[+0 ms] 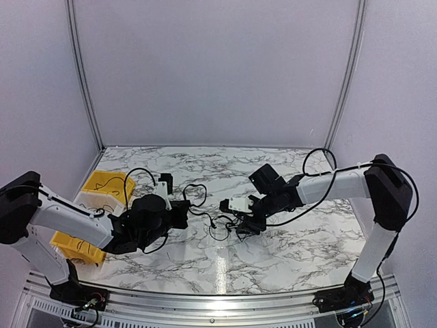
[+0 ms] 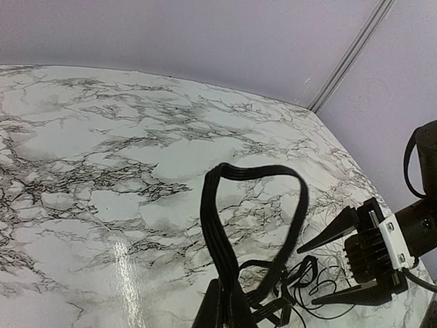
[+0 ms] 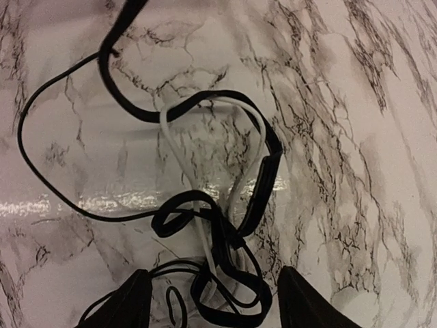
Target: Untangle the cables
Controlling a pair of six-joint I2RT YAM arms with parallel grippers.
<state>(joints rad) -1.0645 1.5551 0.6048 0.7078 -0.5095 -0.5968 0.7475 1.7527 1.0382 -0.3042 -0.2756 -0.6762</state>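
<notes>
The cables lie tangled on the marble table [image 1: 287,253] as a small clump [image 1: 222,224] between my two grippers. My left gripper [image 1: 186,213] is shut on a flat black ribbon cable [image 2: 217,225], which rises from between its fingers [image 2: 213,311] in a tall loop and runs back down into the clump [image 2: 300,277]. My right gripper [image 1: 240,229] is open just above the clump, one finger [image 3: 123,304] on each side of it. In the right wrist view the knot [image 3: 225,266] mixes flat black strands, a white cable [image 3: 179,154] and a thin black wire [image 3: 34,184].
Yellow bins [image 1: 104,186] stand at the table's left edge beside the left arm. Pale booth walls close in the back and sides. My right gripper [image 2: 306,276] shows in the left wrist view, its fingers spread over the clump.
</notes>
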